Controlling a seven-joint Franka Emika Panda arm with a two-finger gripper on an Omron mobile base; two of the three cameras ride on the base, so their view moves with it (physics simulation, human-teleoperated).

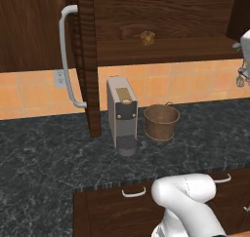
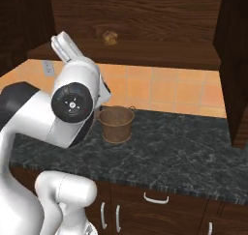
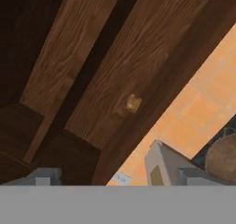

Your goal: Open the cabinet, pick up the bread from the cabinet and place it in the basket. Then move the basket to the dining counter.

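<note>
- Cabinet (image 1: 161, 21) stands open; its door (image 1: 83, 60) is swung out edge-on, the curved silver handle (image 1: 67, 55) on its left face.
- Bread (image 1: 147, 37) sits on the cabinet's bottom shelf, toward the back, well apart from everything else.
- Basket (image 1: 161, 121) rests on the black granite countertop (image 1: 49, 158) near the tiled back wall, just beside the grey coffee machine (image 1: 122, 115), apart from it.
- Gripper (image 3: 115, 177) hangs released, jaws spread wide and grasping nothing, aimed at the bread from in front of the shelf.

Golden bread (image 1: 147, 37) on open cabinet (image 1: 161, 50) shelf; basket (image 1: 161, 121) empty below.
</note>
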